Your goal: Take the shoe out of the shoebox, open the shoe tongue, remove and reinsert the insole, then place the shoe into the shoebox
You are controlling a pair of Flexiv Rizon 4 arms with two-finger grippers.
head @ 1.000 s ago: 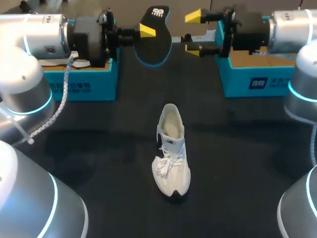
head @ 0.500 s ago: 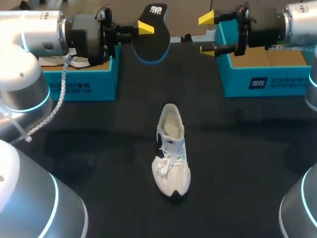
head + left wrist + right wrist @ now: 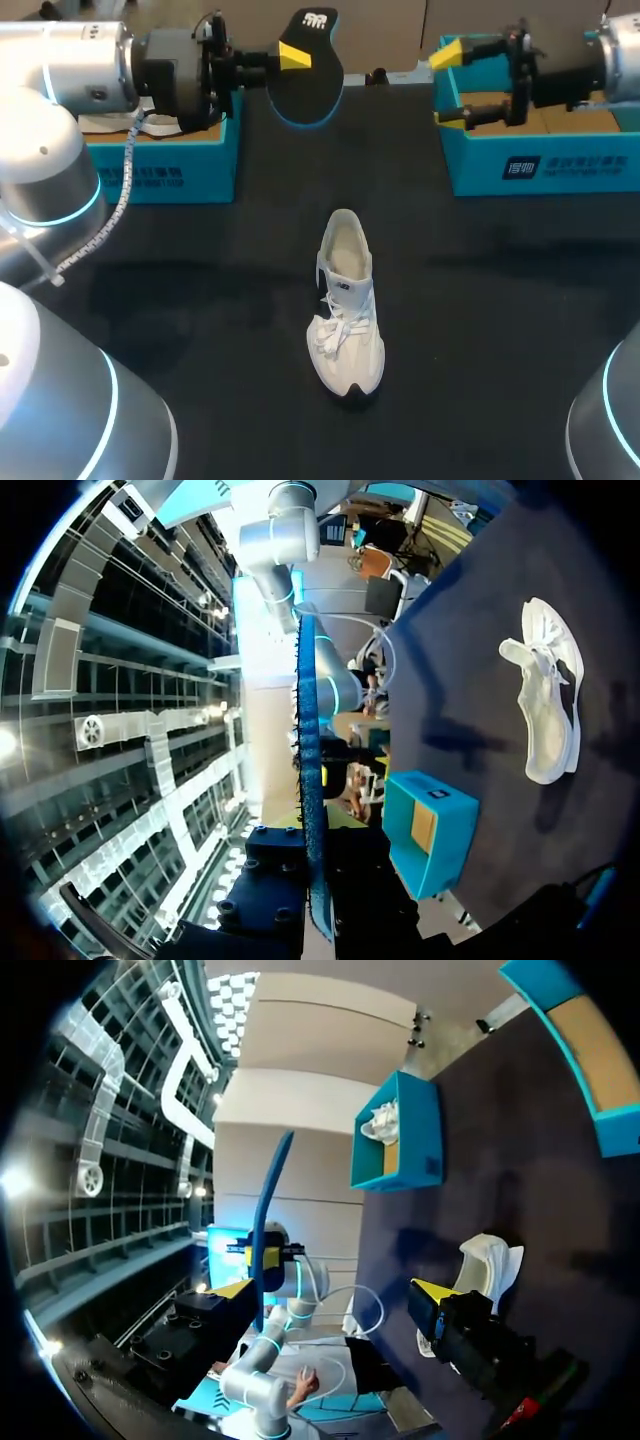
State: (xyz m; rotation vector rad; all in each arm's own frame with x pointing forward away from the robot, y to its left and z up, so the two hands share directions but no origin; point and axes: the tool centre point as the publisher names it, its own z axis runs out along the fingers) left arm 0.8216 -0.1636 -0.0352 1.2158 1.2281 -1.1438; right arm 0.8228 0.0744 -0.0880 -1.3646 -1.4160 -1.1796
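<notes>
Removal looks done and reinsertion is in hand: the black, blue-edged foam insole (image 3: 306,92) needs lowering toe-first into the white lace-up sneaker (image 3: 345,310). The left gripper (image 3: 290,57) is clamped on that insole, holding it flat above the table's (image 3: 200,300) far edge. The right gripper (image 3: 447,87) gapes wide and empty over the teal cardboard shoebox (image 3: 540,165) at the far right corner. The sneaker lies mid-table.

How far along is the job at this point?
Done: the shoe stands on the table, and the insole is out. In hand: the left gripper holds the insole aloft; the right gripper is open, empty. Left: reinsert the insole, box the shoe.
</notes>
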